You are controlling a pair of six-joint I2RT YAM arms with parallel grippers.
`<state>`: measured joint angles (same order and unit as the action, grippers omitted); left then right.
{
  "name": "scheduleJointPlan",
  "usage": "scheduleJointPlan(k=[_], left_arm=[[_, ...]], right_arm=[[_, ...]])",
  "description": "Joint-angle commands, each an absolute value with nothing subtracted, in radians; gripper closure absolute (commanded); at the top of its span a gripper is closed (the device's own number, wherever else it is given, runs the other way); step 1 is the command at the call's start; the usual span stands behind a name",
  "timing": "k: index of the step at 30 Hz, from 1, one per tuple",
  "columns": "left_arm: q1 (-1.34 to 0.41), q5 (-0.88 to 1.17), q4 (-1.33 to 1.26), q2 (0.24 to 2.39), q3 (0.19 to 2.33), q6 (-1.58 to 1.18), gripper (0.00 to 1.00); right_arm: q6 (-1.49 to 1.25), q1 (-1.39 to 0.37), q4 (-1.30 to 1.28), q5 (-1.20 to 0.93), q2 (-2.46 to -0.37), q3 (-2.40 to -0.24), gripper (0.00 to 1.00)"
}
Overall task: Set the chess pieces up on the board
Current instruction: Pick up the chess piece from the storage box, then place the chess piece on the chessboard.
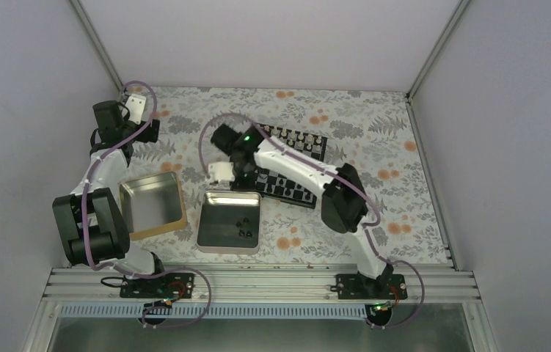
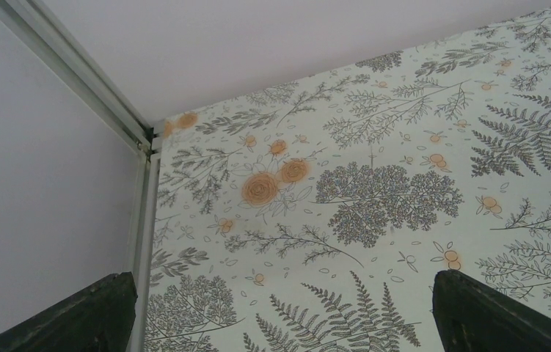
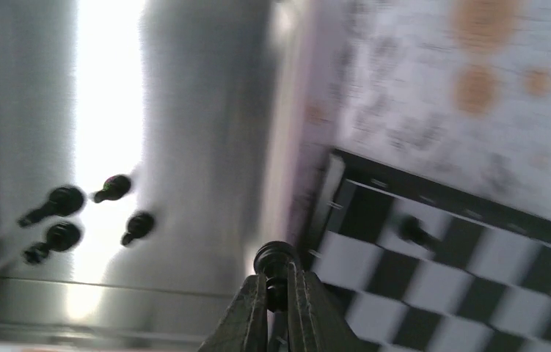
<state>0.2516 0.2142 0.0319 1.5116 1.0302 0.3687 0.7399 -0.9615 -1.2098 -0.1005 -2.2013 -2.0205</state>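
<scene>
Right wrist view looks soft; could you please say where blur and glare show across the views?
Right wrist: board and tablecloth motion-blurred, glare streak on the silver tin, black piece in the right claw sharper; top external: right gripper motion-blurred, glare strip on the silver tin; left wrist: sharp, evenly lit.

Silver tin [image 1: 216, 229] holding black pieces [image 1: 243, 226], board [image 1: 284, 185] behind
</scene>
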Motion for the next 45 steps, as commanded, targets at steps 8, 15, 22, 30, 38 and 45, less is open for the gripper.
scheduleJointPlan(k=[8, 15, 22, 30, 38, 45], left_arm=[[0.261, 0.226, 0.006, 1.506, 1.046, 0.357, 0.00], [0.262, 0.223, -0.001, 1.521, 1.043, 0.357, 0.00], [0.262, 0.221, -0.009, 1.534, 1.040, 0.359, 0.00], [0.265, 0.226, -0.017, 1.539, 1.031, 0.360, 0.00], [0.273, 0.232, -0.021, 1.540, 1.024, 0.360, 0.00], [0.276, 0.235, -0.025, 1.543, 1.020, 0.360, 0.00]], right_arm=[[0.770, -0.760, -1.214, -0.030, -2.202, -2.143, 0.94], [0.781, -0.735, -1.170, -0.080, -2.255, -2.106, 0.94], [0.771, -0.737, -1.131, -0.106, -2.301, -2.087, 0.93], [0.773, -0.738, -1.134, -0.122, -2.336, -2.076, 0.93], [0.775, -0.741, -1.134, -0.128, -2.353, -2.079, 0.93], [0.776, -0.745, -1.137, -0.137, -2.360, -2.083, 0.93]])
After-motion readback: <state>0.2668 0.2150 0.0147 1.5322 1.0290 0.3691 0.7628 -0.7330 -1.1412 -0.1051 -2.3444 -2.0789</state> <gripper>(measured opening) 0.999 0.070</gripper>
